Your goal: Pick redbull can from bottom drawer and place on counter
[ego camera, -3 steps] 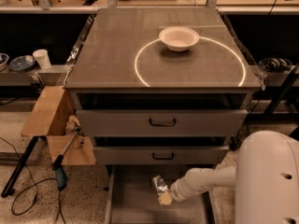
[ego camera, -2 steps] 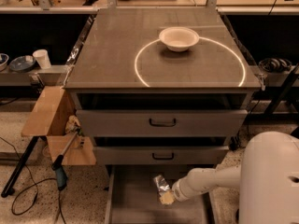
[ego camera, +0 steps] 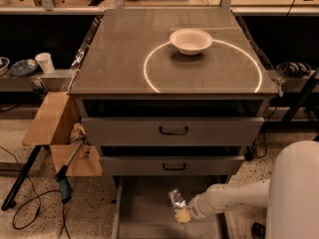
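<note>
- Gripper (ego camera: pixel 182 214) low inside the bottom drawer (ego camera: pixel 144 218), touching the redbull can (ego camera: pixel 176 199); we cannot tell whether it clamps.
- We see the can's long axis tilted, upper end leaning left.

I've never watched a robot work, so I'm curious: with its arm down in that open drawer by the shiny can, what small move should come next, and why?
Probably a short lift straight up, if the hold is firm, which I can't tell. The gripper sits in the bottom drawer against the redbull can; the counter is above.
</note>
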`<action>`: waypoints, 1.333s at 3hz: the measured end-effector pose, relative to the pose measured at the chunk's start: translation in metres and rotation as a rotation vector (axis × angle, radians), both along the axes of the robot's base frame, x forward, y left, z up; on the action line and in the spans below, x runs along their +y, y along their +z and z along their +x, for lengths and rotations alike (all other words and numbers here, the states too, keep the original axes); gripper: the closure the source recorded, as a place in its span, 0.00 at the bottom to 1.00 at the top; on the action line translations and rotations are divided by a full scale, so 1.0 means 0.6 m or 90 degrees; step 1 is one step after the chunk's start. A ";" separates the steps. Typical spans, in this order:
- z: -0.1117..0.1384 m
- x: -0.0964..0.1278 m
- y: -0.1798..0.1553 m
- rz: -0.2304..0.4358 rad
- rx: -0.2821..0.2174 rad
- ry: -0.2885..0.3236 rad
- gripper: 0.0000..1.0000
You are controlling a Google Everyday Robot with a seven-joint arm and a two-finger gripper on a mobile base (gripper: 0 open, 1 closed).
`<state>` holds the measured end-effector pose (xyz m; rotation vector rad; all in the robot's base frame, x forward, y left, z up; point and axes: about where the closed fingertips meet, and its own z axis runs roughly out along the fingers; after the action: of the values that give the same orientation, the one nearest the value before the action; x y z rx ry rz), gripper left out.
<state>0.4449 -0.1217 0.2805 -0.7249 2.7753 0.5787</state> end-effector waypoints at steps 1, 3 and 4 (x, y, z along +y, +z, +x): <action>-0.007 -0.001 0.015 0.003 -0.008 0.001 1.00; -0.008 0.012 0.060 0.011 -0.040 0.009 1.00; -0.010 0.016 0.087 0.010 -0.055 0.015 1.00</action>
<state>0.4391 -0.1122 0.3329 -0.7609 2.6831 0.5590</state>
